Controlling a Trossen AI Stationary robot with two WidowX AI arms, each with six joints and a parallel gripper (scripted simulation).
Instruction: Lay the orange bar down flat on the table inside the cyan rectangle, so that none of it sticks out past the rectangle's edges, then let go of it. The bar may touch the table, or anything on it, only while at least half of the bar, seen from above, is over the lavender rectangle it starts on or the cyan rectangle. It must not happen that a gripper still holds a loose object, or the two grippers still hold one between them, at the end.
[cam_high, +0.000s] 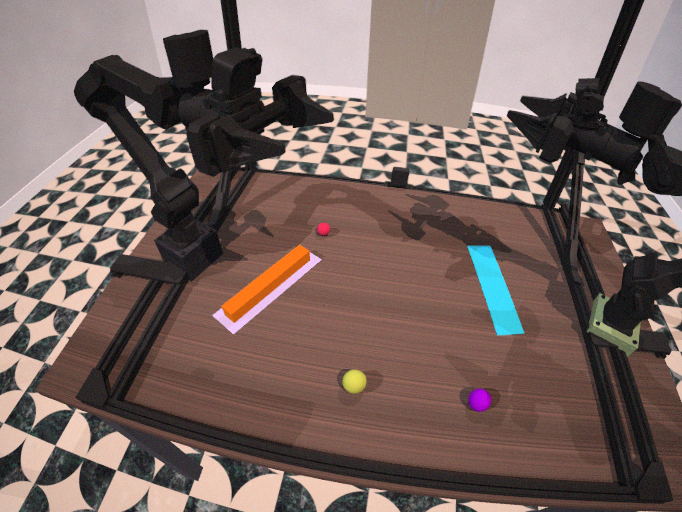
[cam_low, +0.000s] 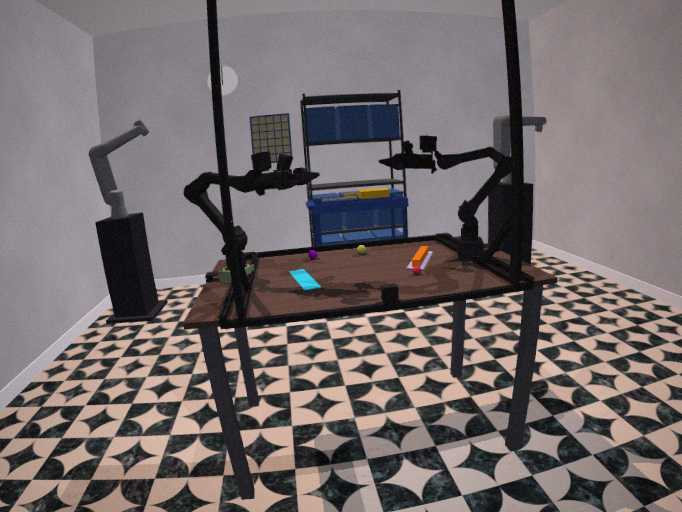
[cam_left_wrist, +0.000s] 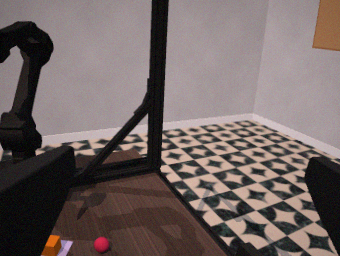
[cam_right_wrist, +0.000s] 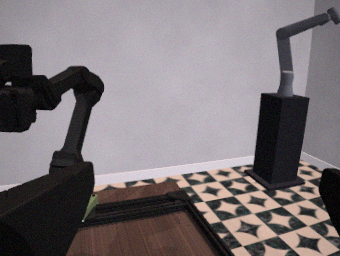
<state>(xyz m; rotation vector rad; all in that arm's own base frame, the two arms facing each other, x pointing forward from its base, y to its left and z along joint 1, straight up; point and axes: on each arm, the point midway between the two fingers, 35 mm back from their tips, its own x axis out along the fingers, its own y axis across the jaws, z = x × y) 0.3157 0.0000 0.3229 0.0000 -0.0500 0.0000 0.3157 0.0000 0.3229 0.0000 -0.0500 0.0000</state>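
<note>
The orange bar (cam_high: 267, 282) lies flat on the lavender rectangle (cam_high: 273, 298) at the table's left; its end shows in the left wrist view (cam_left_wrist: 52, 245). My left gripper (cam_high: 305, 132) (cam_right_wrist: 208, 177) hangs high in the air behind the bar, open and empty. My right gripper (cam_high: 517, 112) (cam_left_wrist: 194, 163) hangs high above the far right corner, open and empty. Neither touches anything.
A red ball (cam_high: 323, 228) lies just beyond the bar's far end. A yellow ball (cam_high: 354, 380) and a purple ball (cam_high: 479, 399) lie near the front. A black raised frame (cam_high: 352, 468) edges the table, with upright posts at the back corners.
</note>
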